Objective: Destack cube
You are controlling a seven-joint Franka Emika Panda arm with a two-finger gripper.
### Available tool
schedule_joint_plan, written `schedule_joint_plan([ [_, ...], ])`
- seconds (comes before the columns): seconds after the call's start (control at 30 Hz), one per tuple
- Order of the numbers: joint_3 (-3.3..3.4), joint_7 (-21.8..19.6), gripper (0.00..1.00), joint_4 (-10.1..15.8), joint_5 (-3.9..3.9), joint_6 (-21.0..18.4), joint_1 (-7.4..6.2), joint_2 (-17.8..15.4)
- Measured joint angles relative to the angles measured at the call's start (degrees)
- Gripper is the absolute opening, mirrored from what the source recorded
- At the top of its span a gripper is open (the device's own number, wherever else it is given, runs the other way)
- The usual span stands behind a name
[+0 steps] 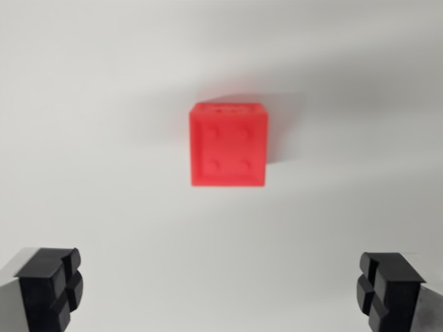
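A: Where's the red cube (228, 145)?

B: Beyond the gripper (220, 289), centred between its two spread fingers and well apart from them.

A: How does it look?

B: Bright red and a bit blurred, with four shallow round dimples on the face toward the camera. It sits square, not tilted.

White table (83, 104) — red cube (228, 145) on it

Visible count: one red cube (228, 145), blurred, possibly a stack seen from above; two black fingertips (50, 287) of one gripper (220, 290); one white worktop (90, 138).
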State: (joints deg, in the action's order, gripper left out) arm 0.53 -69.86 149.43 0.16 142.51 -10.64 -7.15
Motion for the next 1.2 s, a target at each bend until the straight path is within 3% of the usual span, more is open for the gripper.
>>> schedule_joint_plan([
  [0.6, 0.00, -0.05, 1.00, -3.97, -0.03, -11.97, 0.01, -8.01],
  [1.2, 0.00, -0.07, 1.00, -7.34, -0.03, -18.70, 0.01, -11.26],
])
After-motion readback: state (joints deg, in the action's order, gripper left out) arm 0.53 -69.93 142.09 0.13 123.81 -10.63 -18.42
